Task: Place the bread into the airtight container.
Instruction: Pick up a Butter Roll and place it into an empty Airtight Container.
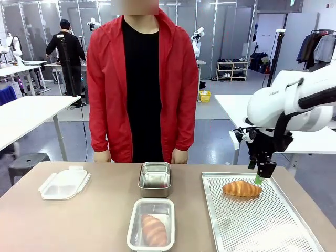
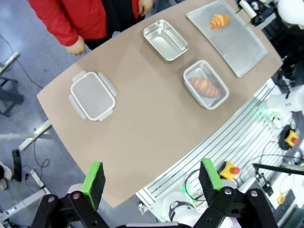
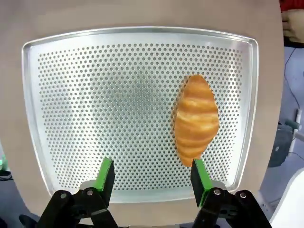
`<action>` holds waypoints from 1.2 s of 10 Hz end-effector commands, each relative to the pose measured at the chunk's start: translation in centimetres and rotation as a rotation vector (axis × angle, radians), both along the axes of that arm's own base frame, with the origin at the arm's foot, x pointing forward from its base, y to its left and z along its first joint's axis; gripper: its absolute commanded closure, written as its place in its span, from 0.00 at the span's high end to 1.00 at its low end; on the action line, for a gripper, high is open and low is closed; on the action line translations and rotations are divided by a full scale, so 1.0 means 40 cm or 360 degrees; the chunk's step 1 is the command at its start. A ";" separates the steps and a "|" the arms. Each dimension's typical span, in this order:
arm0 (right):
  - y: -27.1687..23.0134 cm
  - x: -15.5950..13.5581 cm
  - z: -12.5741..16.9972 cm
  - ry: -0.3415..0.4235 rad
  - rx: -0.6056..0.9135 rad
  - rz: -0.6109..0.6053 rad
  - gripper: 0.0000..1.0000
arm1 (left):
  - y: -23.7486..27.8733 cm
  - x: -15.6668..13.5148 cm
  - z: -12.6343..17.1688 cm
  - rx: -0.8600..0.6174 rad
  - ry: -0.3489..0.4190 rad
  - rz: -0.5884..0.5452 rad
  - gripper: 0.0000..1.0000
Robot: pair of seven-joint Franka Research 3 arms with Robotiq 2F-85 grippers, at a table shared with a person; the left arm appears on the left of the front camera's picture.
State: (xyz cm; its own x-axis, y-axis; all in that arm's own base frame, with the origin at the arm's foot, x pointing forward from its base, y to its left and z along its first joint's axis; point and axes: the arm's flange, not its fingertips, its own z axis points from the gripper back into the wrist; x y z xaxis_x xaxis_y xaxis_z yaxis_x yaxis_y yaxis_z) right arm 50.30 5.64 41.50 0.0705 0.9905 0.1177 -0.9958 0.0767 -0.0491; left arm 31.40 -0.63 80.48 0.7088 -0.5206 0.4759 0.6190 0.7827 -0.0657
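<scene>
On the table (image 1: 94,220), at its right edge, a perforated tray (image 1: 262,226). Mid-table, an empty metal container (image 1: 142,178). Near the tray's far edge, the bread (image 1: 241,188), a croissant: likely light, flaky, crushable; pinch gently across the thick middle. Over one end, right gripper (image 3: 152,175) spread wide, empty. Left gripper (image 2: 152,183) likewise open, high up.

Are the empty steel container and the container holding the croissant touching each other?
Apart. The left wrist view shows a strip of bare table between the steel container and the croissant's container.
</scene>
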 end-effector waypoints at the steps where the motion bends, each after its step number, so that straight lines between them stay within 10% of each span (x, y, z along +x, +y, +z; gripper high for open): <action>1: 0.020 0.057 -0.025 -0.0010 -0.0080 -0.0072 0.81 | 0.002 -0.006 0.003 -0.0005 0.0008 -0.0022 1.00; 12: 0.052 0.167 -0.205 0.0005 -0.0197 -0.0228 0.81 | 0.002 -0.006 0.003 -0.0005 0.0008 -0.0022 1.00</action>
State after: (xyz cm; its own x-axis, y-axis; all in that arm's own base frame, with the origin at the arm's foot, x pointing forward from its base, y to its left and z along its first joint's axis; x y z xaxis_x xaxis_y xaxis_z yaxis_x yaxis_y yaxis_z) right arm 56.09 7.55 33.55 0.1916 0.9814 0.0135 -0.9802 0.1920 -0.0481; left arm 31.40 -0.63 80.48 0.7089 -0.5206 0.4758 0.6189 0.7827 -0.0657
